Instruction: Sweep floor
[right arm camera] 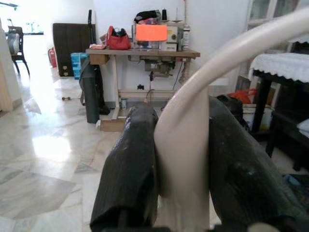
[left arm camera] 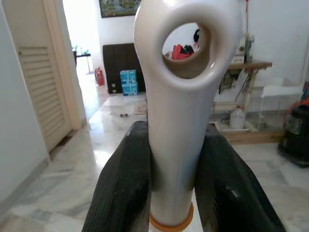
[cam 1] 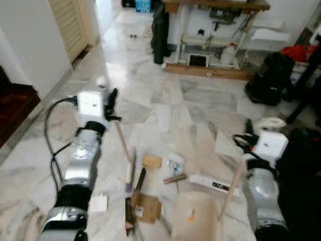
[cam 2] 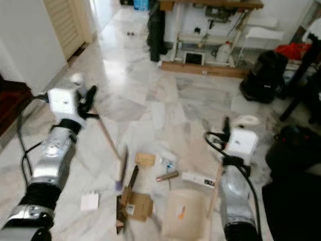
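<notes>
Gripping the broom handle (left arm camera: pixel 176 121) in our left claw (left arm camera: pixel 169 188), we see its head (cam 1: pixel 131 170) on the marble floor (cam 1: pixel 165 100) just left of the dustpan (cam 1: pixel 193 213), whose handle (right arm camera: pixel 193 140) our right claw (right arm camera: pixel 183 183) pinches. Cardboard scraps (cam 1: pixel 145 206) and wrappers (cam 1: pixel 210 183) lie beside the dustpan; a sewing bench (cam 1: pixel 215 5) stands well beyond.

Marble floor (cam 1: pixel 165 100): cardboard scraps (cam 1: pixel 145 206), small box (cam 1: pixel 152 161), white packet (cam 1: pixel 211 184), paper slip (cam 1: pixel 98 203), dustpan (cam 1: pixel 193 216) on it, near edge.
</notes>
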Controlling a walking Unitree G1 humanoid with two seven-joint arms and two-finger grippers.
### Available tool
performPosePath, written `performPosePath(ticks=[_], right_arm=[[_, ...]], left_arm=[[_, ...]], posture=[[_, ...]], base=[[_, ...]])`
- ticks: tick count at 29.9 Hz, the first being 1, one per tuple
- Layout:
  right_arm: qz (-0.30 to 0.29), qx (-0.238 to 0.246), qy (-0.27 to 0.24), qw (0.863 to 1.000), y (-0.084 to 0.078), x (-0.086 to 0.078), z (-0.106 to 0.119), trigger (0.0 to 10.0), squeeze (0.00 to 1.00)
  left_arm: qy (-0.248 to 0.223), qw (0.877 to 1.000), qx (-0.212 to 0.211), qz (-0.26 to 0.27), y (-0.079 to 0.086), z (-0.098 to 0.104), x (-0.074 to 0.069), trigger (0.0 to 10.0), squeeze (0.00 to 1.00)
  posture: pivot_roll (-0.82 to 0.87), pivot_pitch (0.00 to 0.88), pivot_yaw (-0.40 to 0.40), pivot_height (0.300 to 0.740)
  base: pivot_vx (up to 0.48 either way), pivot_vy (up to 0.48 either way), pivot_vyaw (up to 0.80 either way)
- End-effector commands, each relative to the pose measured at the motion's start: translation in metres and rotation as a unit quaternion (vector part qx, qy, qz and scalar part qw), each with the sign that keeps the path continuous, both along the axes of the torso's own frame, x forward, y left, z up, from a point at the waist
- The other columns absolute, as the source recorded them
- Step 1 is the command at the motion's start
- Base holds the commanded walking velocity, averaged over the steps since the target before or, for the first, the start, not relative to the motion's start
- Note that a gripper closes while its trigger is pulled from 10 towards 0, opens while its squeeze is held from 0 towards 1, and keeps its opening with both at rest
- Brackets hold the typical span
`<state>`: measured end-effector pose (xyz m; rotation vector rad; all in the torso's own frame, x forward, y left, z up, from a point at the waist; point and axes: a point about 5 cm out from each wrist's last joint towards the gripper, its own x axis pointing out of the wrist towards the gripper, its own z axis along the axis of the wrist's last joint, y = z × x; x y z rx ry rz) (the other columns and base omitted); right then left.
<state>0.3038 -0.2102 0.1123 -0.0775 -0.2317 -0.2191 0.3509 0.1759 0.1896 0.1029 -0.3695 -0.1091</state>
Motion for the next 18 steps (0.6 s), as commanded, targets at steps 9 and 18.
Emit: performPosePath(ticks=[9,18], right_arm=[[-0.032,-0.001,0.021,0.999,-0.009,0.001,-0.015,10.0,0.0],[-0.065,0.019,0.056,0.996,-0.015,0.0,-0.034,10.0,0.0]], left_arm=[[-0.012,1.0,0.004,-0.024,-0.006,0.007,-0.001,10.0,0.0],[-0.009,0.999,0.009,-0.032,-0.006,0.006,-0.002,10.0,0.0]], posture=[[0.06,0.056,0.008,0.74],[0.07,0.071,0.013,0.74]], base=[[0.0,0.0,0.0],[0.0,0.0,0.0]])
